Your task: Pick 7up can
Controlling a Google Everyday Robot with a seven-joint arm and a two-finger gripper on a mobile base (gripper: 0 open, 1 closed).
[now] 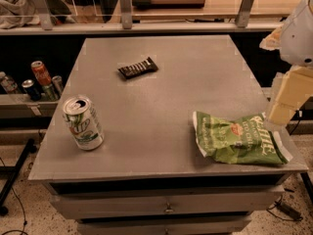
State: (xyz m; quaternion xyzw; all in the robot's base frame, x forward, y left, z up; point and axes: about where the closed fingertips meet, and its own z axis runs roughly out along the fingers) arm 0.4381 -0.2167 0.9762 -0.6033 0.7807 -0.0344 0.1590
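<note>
The approach step is judged in hand: the 7up can is found upright near the front-left corner of the table, and the gripper, which is open, is held by the right edge, so a reach across is needed.

Dim warm light, hand pale at right edge.

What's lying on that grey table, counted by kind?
Drink cans: 1, the 7up can
Snack bars: 1, the dark bar
Chip bags: 1, the green bag
Total: 3
The gripper hangs by the right edge of the table, near the bag.
</note>
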